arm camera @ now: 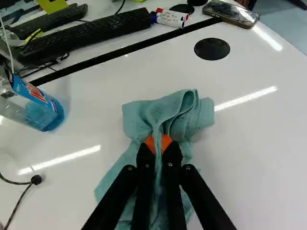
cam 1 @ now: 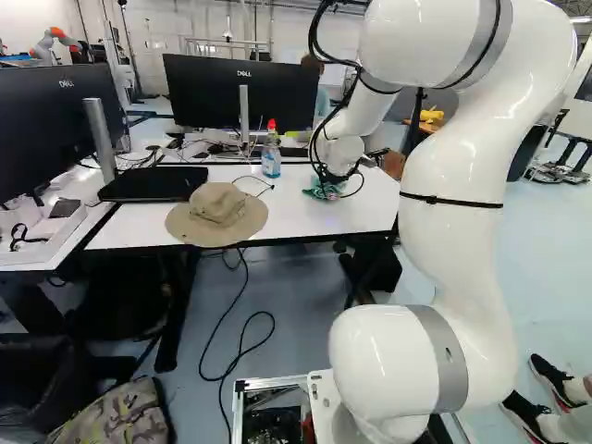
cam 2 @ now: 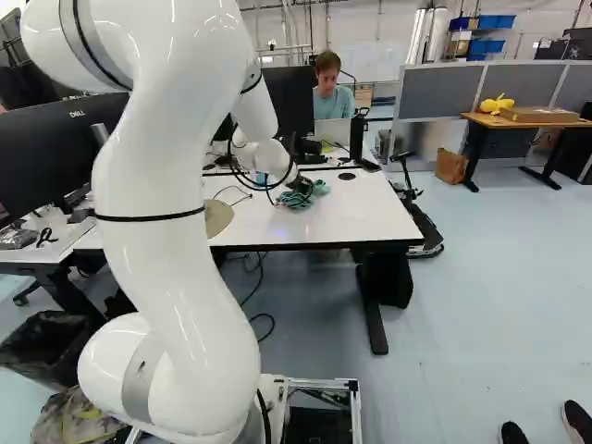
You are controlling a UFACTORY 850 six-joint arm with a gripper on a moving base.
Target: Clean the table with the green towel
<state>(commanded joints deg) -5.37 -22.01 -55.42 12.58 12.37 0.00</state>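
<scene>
Green towel (arm camera: 192, 115): on the white table (cam 2: 370, 213), bunched, folds standing up ahead of the fingers and a looser part spread beneath them. Gripper (cam 2: 302, 185) above it, pointing down at the tabletop. In the wrist view, the gripper's (arm camera: 159, 144) two fingers pinch a raised fold of the towel between their orange pads (arm camera: 166, 142). Underside of the cloth is hidden; it seems to rest on the tabletop.

Further out: clear bottle (cam 1: 271, 159) of blue liquid, red top, standing apart from the towel, toward the table's far side. Tan brimmed hat (cam 1: 217, 208) at the near edge, left of the bottle in the left base view. Dark round disc (arm camera: 212, 49) set in the tabletop, apart from the towel. Across the dark gap: black keyboard (arm camera: 91, 33), with markers (arm camera: 170, 18) by its end. Phone (arm camera: 230, 13) near the end of that gap, beyond the disc.
</scene>
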